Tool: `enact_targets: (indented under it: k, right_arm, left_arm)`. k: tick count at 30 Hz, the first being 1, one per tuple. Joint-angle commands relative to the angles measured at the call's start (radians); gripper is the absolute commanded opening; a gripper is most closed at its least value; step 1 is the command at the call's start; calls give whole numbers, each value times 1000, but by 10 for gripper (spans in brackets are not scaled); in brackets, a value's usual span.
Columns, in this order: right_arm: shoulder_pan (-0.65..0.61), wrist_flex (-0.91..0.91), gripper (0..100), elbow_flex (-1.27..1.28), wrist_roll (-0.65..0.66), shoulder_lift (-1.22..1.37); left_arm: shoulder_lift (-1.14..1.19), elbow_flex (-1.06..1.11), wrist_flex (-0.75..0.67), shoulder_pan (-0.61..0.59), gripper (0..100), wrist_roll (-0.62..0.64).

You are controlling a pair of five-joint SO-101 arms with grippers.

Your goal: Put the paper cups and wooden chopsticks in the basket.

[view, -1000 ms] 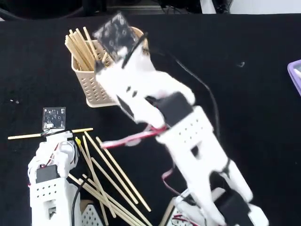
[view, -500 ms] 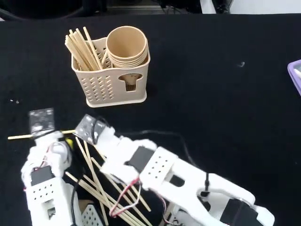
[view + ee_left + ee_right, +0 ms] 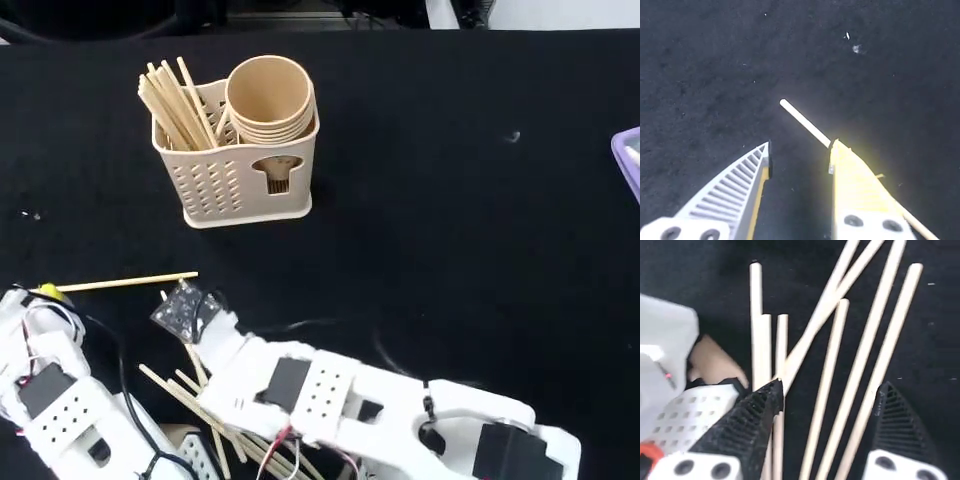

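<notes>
Looking down over the desk, the basket (image 3: 240,185) stands toward the far left corner. It already holds a stack of paper cups (image 3: 270,95) and a bundle of chopsticks (image 3: 170,105). One stray chopstick (image 3: 120,283) lies flat near the left edge. A loose pile (image 3: 175,390) fans out at the near edge, partly under the right arm (image 3: 330,390).

From the left wrist, the left gripper (image 3: 800,147) is partly open and grasps nothing. The stray chopstick runs under its yellow finger (image 3: 850,180), not through the gap, so a small sideways shift should come before any squeeze.

From the right wrist, the right gripper (image 3: 830,389) hangs released above the pile, with several sticks crossing its gap. It would do best to centre on one or two parallel sticks, lower to the desk and close squarely across them, which should leave the rest unscattered.
</notes>
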Motion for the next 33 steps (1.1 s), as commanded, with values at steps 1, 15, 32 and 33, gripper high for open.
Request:
enact_targets:
  k: [1,15,32,33]
  right_arm:
    - [-38,-17,297,1,-29,-42]
    - [-114,-109,298,35,-78,1]
    - [-64,-184,294,-7,-69,208]
    - [-32,-147,293,-27,-61,216]
  left_arm:
    - [3,-73,9,-2,203,18]
    - [334,-200,-21,45,203,18]
    - [446,-249,-21,41,202,20]
    - [446,-249,-21,41,202,20]
